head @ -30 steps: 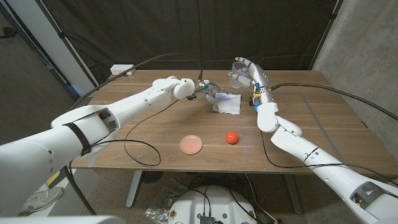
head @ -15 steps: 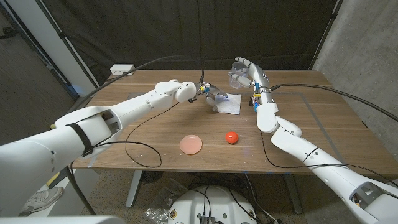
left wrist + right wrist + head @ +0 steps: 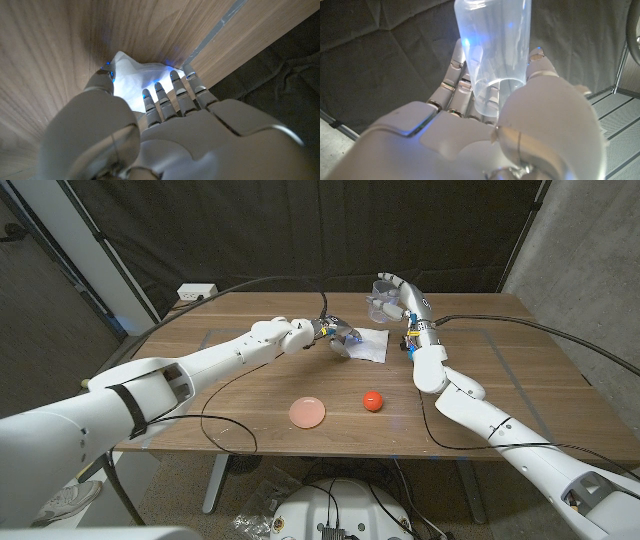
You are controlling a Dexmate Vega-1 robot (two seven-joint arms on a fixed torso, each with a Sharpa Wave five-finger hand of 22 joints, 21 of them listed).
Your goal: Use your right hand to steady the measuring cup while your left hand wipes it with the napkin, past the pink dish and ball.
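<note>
The measuring cup [image 3: 492, 55] is gripped between the right hand [image 3: 395, 292]'s fingers and thumb, raised for wiping. The napkin [image 3: 136, 82] lies under the left hand [image 3: 335, 335]'s spread fingertips, seemingly not yet grasped.

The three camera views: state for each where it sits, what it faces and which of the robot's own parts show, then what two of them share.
Head view: fixed on the robot's head, looking down over the table; both arms, left hand at the napkin, right hand holding the measuring cup.
Left wrist view: looks along the left hand at the napkin.
Right wrist view: looks along the right hand at the cup.
Shared: the napkin appears in head and left wrist views.
</note>
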